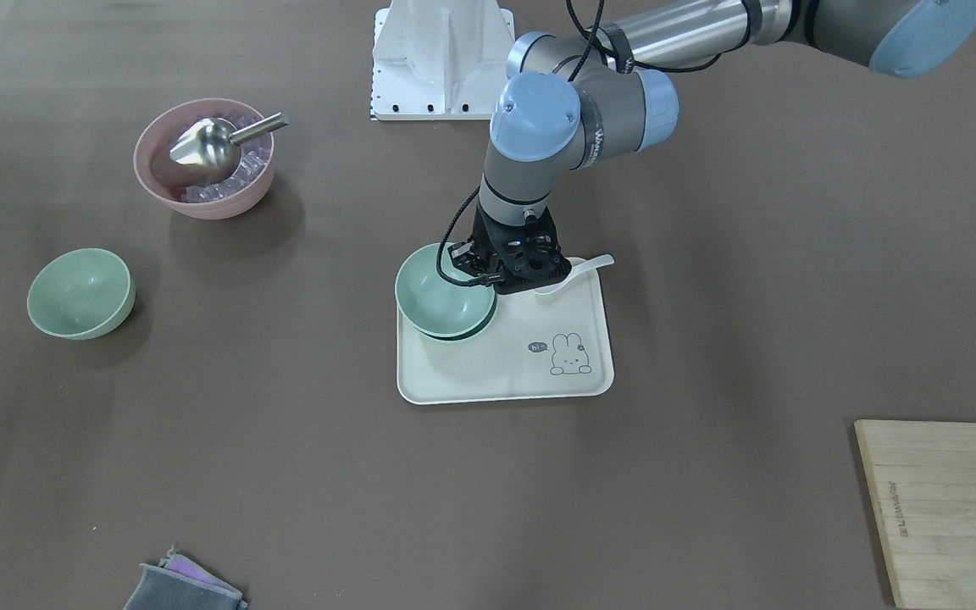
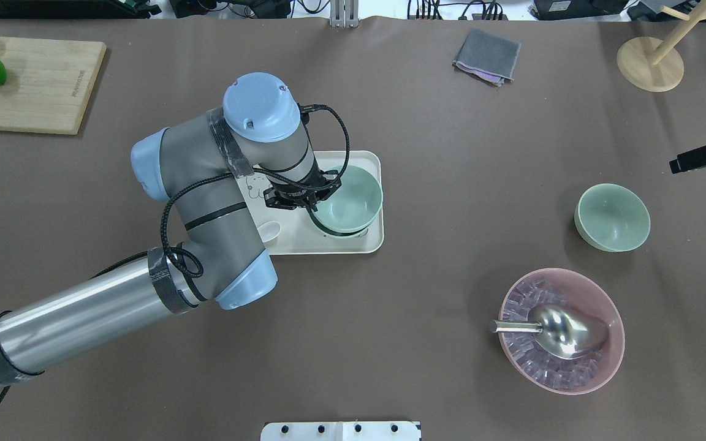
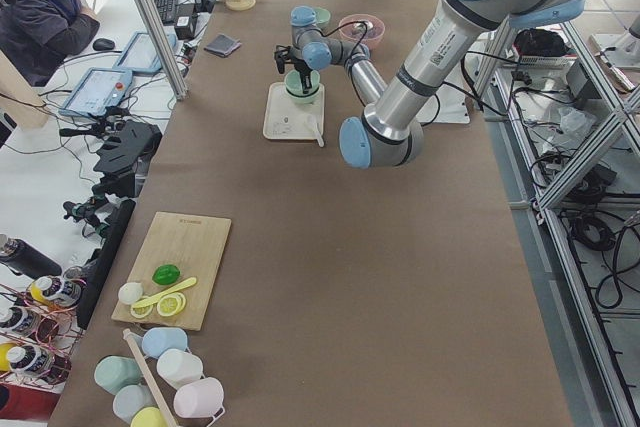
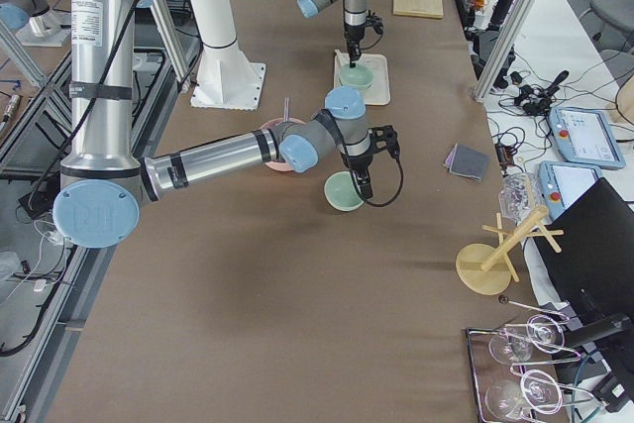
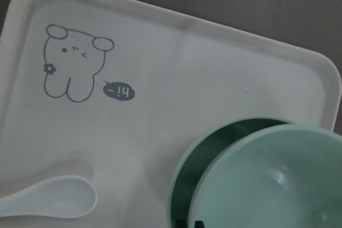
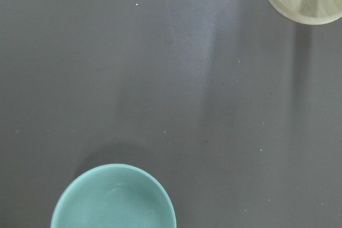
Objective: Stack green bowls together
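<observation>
My left gripper [image 1: 490, 273] is shut on the rim of a pale green bowl [image 1: 437, 292] and holds it slightly off-centre in a second green bowl [image 5: 214, 148] that sits on the white tray [image 1: 505, 373]. The held bowl also shows in the overhead view [image 2: 347, 199]. The third green bowl [image 2: 611, 217] stands alone on the table at my right. My right gripper [image 2: 681, 163] hovers beyond that bowl near the table's right edge. I cannot tell whether it is open or shut. Its wrist view shows the bowl [image 6: 113, 198] below with no fingers in sight.
A white spoon [image 1: 577, 275] lies on the tray beside my left gripper. A pink bowl [image 2: 561, 331] with ice cubes and a metal scoop stands near the lone green bowl. A cutting board [image 2: 28, 82], a grey cloth [image 2: 486, 56] and a wooden stand [image 2: 650, 61] sit at the far side.
</observation>
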`<state>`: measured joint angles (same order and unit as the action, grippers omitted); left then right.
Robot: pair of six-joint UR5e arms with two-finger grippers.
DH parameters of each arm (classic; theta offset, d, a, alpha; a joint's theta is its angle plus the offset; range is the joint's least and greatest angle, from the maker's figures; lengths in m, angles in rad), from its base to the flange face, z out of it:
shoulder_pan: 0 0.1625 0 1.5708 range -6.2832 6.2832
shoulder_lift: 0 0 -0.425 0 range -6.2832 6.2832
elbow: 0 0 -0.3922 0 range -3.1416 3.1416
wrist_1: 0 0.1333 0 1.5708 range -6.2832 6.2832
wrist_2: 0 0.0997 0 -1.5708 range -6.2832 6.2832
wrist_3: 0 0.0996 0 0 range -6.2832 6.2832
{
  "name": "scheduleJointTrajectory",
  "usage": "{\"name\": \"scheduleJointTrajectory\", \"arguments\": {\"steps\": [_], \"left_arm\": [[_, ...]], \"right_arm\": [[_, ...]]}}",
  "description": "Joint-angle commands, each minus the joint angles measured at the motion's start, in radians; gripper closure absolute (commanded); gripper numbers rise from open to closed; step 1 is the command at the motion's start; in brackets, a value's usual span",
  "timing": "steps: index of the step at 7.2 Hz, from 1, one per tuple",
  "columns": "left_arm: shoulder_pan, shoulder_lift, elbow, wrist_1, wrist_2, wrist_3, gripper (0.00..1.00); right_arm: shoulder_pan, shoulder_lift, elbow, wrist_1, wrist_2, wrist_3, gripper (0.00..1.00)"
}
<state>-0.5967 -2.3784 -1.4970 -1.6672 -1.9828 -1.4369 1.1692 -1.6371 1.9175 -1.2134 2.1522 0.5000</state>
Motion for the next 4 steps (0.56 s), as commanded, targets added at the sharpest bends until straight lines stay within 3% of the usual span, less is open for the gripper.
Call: {"name": "scheduleJointTrajectory", "arguments": {"steps": [1, 4], "left_arm": [[-0.002, 0.002, 0.004, -0.015, 0.001, 0.001, 1.0], [-0.002, 0.004, 0.027, -0.043, 0.001, 0.001, 1.0]], "right_arm": [[0.0, 0.0, 0.0, 0.0, 0.0, 0.0, 0.0], [0.0, 0.0, 0.0, 0.0, 0.0, 0.0, 0.0]]}}
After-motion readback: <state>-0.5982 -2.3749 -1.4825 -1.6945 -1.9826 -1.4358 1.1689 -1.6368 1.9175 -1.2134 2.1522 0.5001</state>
